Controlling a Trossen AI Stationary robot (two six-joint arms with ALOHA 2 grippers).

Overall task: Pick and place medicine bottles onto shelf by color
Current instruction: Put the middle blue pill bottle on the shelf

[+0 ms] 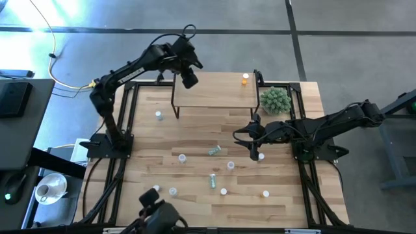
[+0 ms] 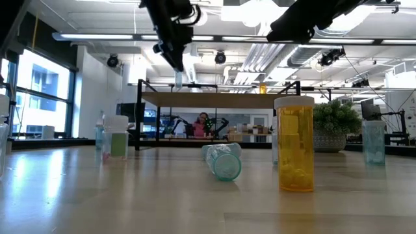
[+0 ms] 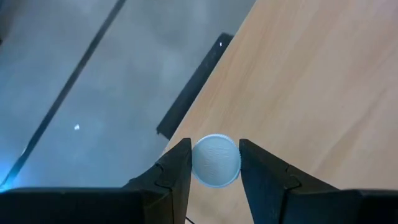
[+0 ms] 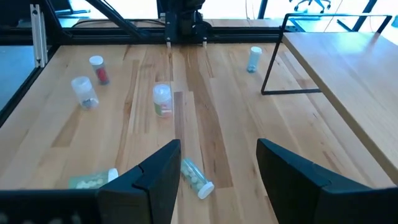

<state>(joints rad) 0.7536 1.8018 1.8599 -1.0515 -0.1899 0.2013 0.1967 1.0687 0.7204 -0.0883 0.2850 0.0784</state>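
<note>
The left hand (image 1: 189, 79) is squeezing a tiny bottle (image 3: 216, 160) between its two fingers (image 3: 177, 168). We are looking down on the bottle's round white cap, so the bottle is standing straight up and down. The hand is hanging over the left end of the shelf (image 1: 214, 97), by its edge. In the low view the small bottle (image 2: 179, 80) is sticking down from the hand, just above the shelf board.

One orange bottle (image 1: 245, 79) is standing upright on the far right corner of the shelf.

The right hand (image 1: 255, 148) is half open and holding nothing. It is hanging over the tabletop (image 1: 195, 133), in front of the shelf's right end, with a white-capped bottle (image 1: 261, 156) just beside it.

Other bottles are spread over the tabletop. A greenish bottle (image 1: 214, 151) is lying on its side near the middle (its cap is pointing toward the right arm). Another green bottle (image 1: 212, 181) is lying nearer the front edge. In the low view, a big-looking orange bottle (image 2: 295, 144) is standing upright.

No writing on any label can be read.
</note>
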